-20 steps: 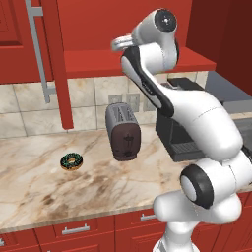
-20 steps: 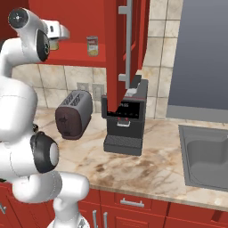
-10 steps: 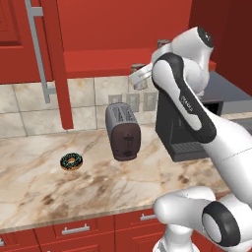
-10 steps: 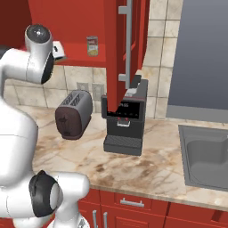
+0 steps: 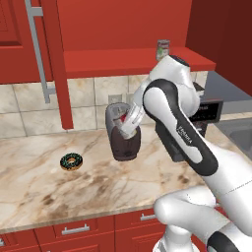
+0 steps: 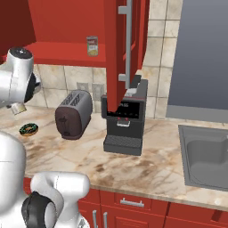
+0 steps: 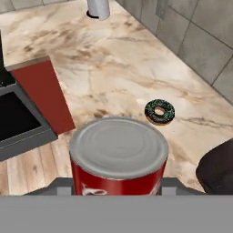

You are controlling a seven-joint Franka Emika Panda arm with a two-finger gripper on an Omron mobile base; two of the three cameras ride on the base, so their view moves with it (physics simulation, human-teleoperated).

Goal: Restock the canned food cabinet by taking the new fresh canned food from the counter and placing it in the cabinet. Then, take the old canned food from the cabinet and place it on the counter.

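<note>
Above the counter (image 7: pixel 113 68) we find the gripper (image 5: pixel 127 122) clamped on the old canned food (image 7: pixel 119 157). We judge it should descend upright onto bare stone, apart from the doughnut (image 7: pixel 159 111) and toaster (image 5: pixel 123 140).

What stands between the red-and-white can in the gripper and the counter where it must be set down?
Nothing visible. The red-and-white can, held in the gripper, hangs above bare counter. The doughnut and toaster sit off to the sides.
</note>
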